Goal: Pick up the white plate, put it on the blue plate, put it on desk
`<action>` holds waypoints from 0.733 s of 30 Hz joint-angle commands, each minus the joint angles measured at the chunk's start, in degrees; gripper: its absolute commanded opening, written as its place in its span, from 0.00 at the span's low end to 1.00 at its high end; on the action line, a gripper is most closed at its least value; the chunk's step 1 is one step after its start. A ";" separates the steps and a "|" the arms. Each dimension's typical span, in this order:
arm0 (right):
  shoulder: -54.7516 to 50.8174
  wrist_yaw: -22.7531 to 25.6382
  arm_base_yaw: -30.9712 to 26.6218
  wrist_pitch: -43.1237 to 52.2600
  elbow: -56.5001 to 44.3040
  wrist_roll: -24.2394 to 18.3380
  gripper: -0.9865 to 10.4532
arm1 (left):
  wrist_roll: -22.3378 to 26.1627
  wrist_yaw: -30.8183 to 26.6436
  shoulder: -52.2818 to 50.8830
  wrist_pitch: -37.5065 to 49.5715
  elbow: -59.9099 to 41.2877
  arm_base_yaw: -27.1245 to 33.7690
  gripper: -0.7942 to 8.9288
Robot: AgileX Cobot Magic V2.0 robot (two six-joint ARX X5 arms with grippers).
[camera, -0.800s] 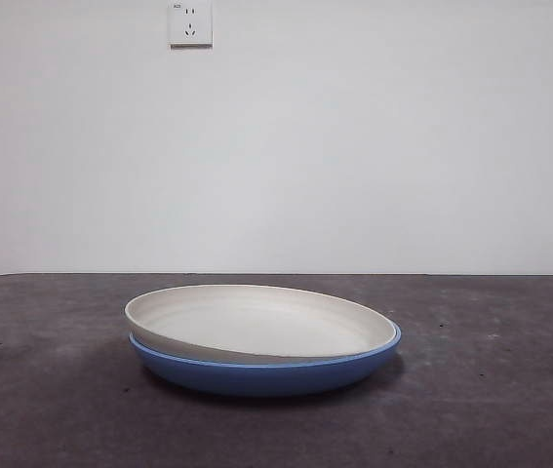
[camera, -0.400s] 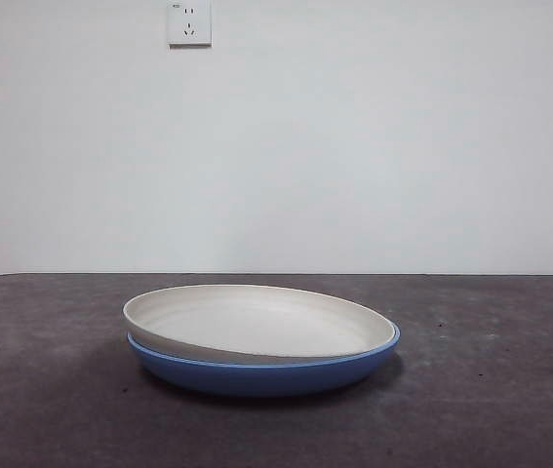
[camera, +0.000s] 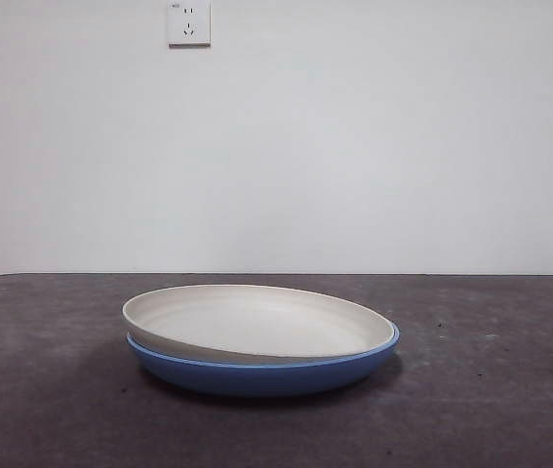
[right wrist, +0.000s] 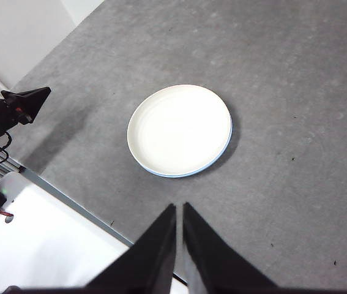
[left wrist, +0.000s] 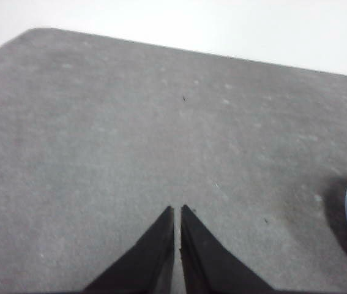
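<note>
A: Where's the white plate?
B: Nested in the blue plate, both on the surface, roughly mid-surface in the front view. It sits tilted: the rim on one side rides above the blue rim, the other side sits down inside it. Nothing in the white plate.
A: Overhead check?
B: The right wrist view shows the stack from high up; only a thin blue crescent shows along one edge of the white.
A: End effectors?
B: Left end effector has its jaws pressed together, holding nothing, low over bare surface, with the stack's edge just in view. Right end effector is likewise closed and empty, well above the plates. Wall socket on the wall behind.
</note>
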 commanded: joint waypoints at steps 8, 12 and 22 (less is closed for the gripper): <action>0.35 -0.02 0.35 -3.93 0.79 0.22 0.10 | 1.55 -0.35 -2.25 -0.07 -1.20 0.00 0.10; 0.35 -0.02 0.35 -3.96 0.79 0.22 0.10 | 1.55 -0.35 -2.23 -0.07 -1.18 0.00 0.10; 0.35 -0.02 0.35 -3.96 0.79 0.22 0.10 | 1.55 -0.35 -2.23 -0.07 -1.18 0.00 0.10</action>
